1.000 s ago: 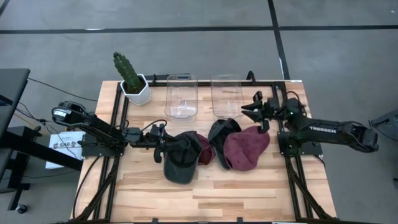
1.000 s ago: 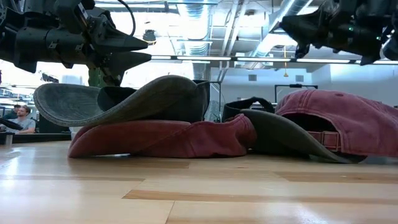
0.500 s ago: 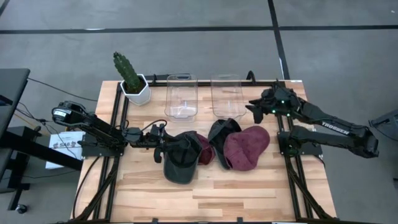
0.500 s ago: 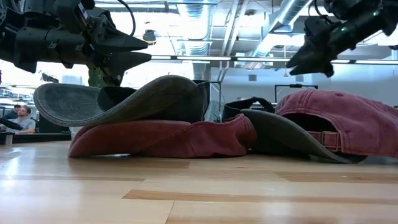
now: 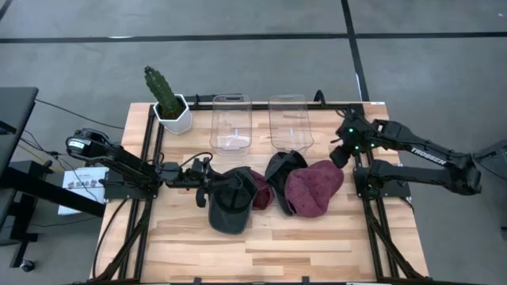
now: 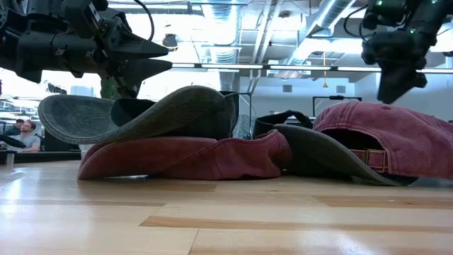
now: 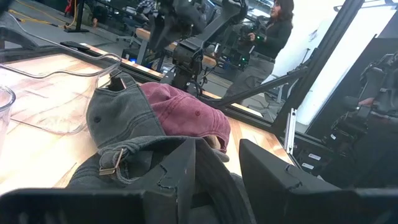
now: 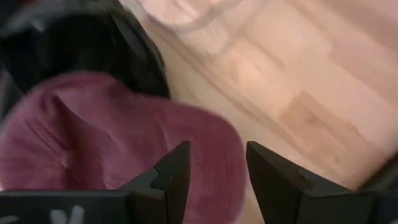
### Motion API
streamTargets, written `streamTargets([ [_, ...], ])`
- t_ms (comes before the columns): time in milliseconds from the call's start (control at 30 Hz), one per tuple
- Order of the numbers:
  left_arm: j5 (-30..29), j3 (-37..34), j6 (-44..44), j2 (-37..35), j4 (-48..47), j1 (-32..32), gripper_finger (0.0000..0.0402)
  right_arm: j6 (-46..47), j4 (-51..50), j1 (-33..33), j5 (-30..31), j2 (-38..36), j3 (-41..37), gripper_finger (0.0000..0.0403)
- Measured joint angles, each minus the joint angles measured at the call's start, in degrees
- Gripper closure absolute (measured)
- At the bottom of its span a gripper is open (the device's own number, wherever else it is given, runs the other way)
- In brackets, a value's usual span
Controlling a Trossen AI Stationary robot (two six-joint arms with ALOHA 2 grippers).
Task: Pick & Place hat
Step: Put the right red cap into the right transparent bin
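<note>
Pale planked table; on it a soft dark grey cap overlapping a faded maroon cap, its lower edge hidden; left gripper hovers at the grey cap, jaws parted; right gripper, jaws spread, hangs above another maroon cap; behind, two clear bins.

A light wooden table carries four caps, two clear bins and a potted cactus.
</note>
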Motion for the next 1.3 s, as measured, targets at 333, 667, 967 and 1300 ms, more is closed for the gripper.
streamTargets([
  [333,0.0,0.0,0.0,0.0,0.0,0.0,0.0279,0.9,-2.6,0.0,0.0,8.2,-2.1,0.0255],
  [667,0.0,0.0,0.0,0.0,0.0,0.0,0.0279,-0.9,-3.2,0.1,-0.2,17.7,-2.8,0.0237],
  [967,0.0,0.0,0.2,0.0,0.0,0.0,0.0279,-1.0,-3.1,0.1,-0.2,23.6,-2.8,0.0186],
  [1300,0.0,0.0,0.2,0.0,0.0,0.0,0.0279,-4.6,-2.9,0.0,-12.1,31.0,-2.8,0.0164],
])
